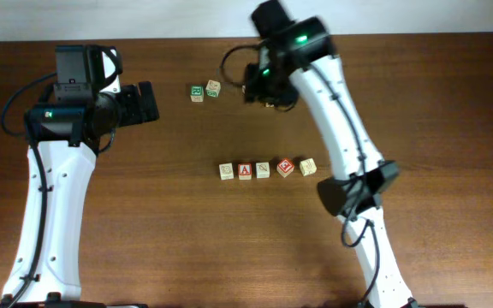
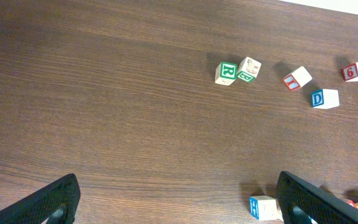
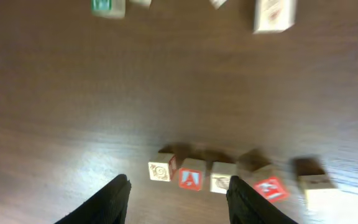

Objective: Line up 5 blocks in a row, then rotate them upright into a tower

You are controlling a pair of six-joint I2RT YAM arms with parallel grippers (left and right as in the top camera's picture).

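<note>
Five blocks lie in a row at mid-table: a beige one, a red "A", another beige one, a tilted red-bordered one and a pale one. In the right wrist view the same row runs from the left block past the "A" to the tilted red one. My right gripper hangs above and beyond that row, open and holding nothing. My left gripper is wide open at the far left, over bare wood. A blue-faced block sits by its right finger.
Two green-printed cubes stand at the back, also seen as a green "R" cube with its neighbour. Beyond them lie a red "1" cube, a blue "D" cube and a red "6" cube.
</note>
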